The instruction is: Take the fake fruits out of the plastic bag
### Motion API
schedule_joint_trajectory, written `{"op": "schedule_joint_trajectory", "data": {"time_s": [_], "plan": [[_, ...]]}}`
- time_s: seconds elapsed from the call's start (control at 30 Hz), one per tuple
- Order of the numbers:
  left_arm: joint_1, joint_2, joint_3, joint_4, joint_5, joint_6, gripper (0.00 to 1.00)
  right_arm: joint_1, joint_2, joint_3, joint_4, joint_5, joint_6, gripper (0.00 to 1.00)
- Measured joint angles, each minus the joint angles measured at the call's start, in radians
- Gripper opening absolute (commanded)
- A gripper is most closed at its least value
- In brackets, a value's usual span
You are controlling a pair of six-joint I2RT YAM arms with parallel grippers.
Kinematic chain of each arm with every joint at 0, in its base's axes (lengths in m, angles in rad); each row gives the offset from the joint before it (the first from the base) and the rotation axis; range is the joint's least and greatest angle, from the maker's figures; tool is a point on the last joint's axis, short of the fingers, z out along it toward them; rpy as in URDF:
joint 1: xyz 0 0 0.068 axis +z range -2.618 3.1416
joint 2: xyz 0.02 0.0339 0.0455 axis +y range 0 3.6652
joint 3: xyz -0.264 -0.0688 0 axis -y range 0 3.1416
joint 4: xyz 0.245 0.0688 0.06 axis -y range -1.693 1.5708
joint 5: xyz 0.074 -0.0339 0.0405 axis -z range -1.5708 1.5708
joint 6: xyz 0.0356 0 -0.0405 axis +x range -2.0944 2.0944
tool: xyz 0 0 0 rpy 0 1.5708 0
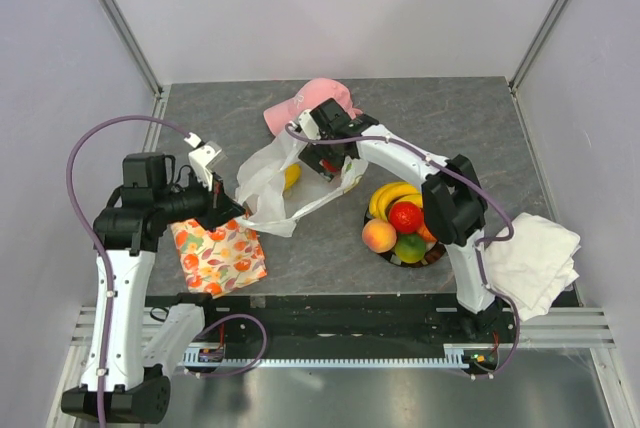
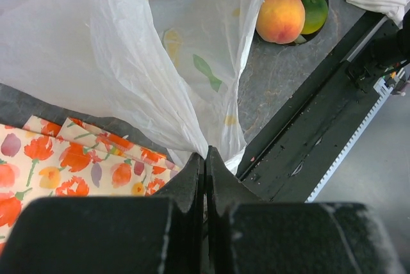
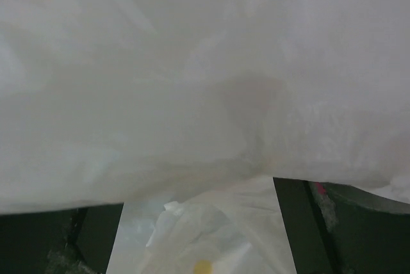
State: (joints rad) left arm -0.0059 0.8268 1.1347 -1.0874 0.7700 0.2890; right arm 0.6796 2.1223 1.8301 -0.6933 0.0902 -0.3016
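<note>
The white plastic bag (image 1: pixel 268 180) lies crumpled at the table's middle, with something yellow (image 1: pixel 291 176) showing inside it. My left gripper (image 1: pixel 232 210) is shut on the bag's near-left edge; in the left wrist view the film (image 2: pixel 128 63) runs into the closed jaws (image 2: pixel 206 159). My right gripper (image 1: pixel 325 163) reaches into the bag from the far side. Its view is filled by bag film (image 3: pixel 192 95), and its dark fingers (image 3: pixel 301 223) stand wide apart, open, with only film between them. Bananas (image 1: pixel 390 195), a red fruit (image 1: pixel 405 216), a peach (image 1: pixel 378 236) and a lime (image 1: pixel 408 246) sit outside the bag.
Those fruits rest in a dark dish (image 1: pixel 432 257) right of the bag. A flowered cloth (image 1: pixel 220 253) lies under my left gripper. A pink cap (image 1: pixel 320 98) is behind the bag, and a white cloth (image 1: pixel 535 258) at the right edge.
</note>
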Motion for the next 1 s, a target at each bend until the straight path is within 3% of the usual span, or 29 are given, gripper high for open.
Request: {"op": "schedule_joint_trajectory", "data": {"time_s": [0.27, 0.47, 0.73, 1.0], "plan": [[-0.003, 0.048, 0.0, 0.035, 0.0, 0.0, 0.02, -0.01, 0.118, 0.081, -0.002, -0.003, 0.003, 0.98], [-0.009, 0.045, -0.001, 0.029, -0.017, 0.015, 0.02, -0.002, 0.098, 0.129, -0.005, -0.118, 0.045, 0.98], [-0.009, 0.004, -0.012, -0.007, -0.066, 0.038, 0.02, 0.077, 0.016, 0.095, -0.005, -0.254, 0.178, 0.94], [-0.01, 0.014, -0.012, -0.022, -0.062, 0.038, 0.02, 0.102, 0.098, 0.119, 0.027, -0.306, 0.362, 0.97]]}}
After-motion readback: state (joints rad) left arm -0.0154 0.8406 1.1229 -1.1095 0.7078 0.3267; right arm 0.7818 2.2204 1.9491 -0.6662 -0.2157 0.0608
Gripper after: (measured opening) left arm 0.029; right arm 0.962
